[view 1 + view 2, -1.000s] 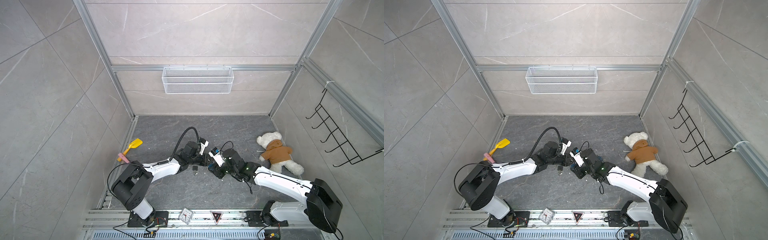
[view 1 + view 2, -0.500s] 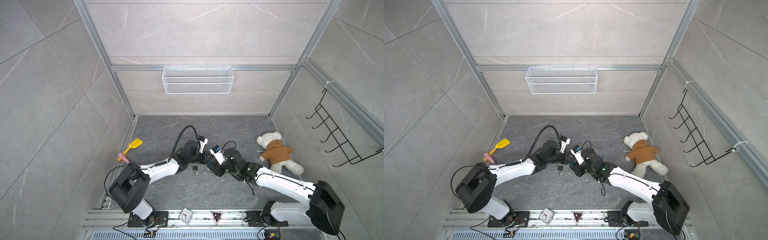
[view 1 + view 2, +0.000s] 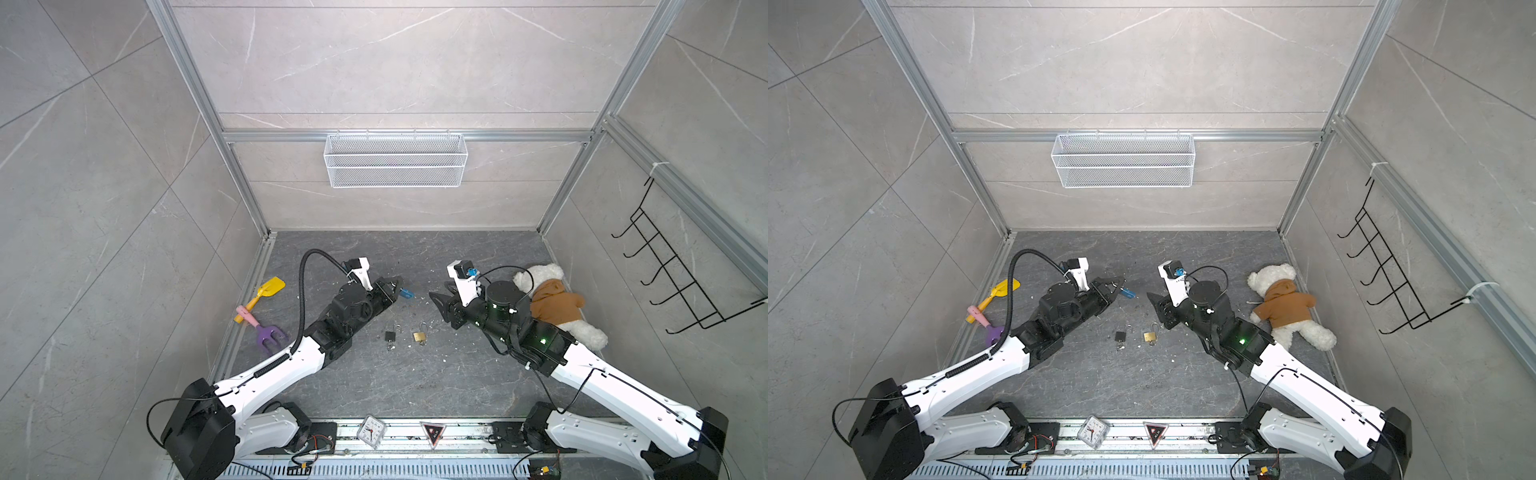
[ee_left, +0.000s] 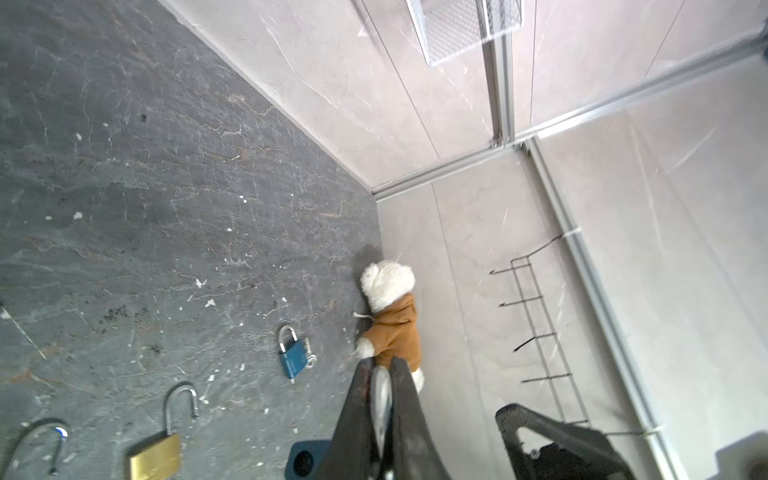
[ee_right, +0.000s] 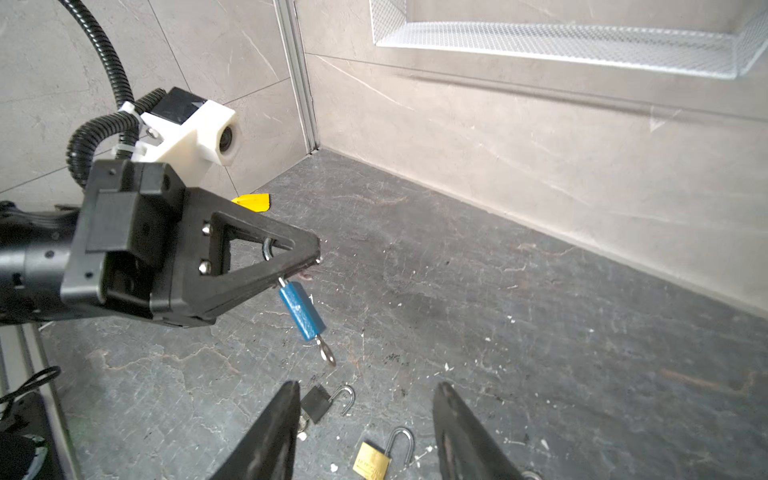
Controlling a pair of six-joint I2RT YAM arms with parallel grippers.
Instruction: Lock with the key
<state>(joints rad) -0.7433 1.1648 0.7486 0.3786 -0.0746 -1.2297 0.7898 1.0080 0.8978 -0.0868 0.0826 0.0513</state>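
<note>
Blue metal padlock (image 5: 302, 311): shackle clamped in left gripper (image 5: 311, 257) fingers. Right gripper (image 5: 366, 388) fingers apart, probably best pinching small silver key (image 5: 327, 352) squarely.

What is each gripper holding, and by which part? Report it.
The left gripper holds the blue padlock by its shackle; the right gripper holds nothing.

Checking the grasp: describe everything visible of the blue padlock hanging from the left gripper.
The blue padlock has a blue-painted block body and a silvery metal shackle. The left gripper is shut on the shackle, so the body hangs tilted, apparently clear of the floor. A key with a ring sticks out of its bottom end. The fingers hide whether the shackle is latched.
</note>
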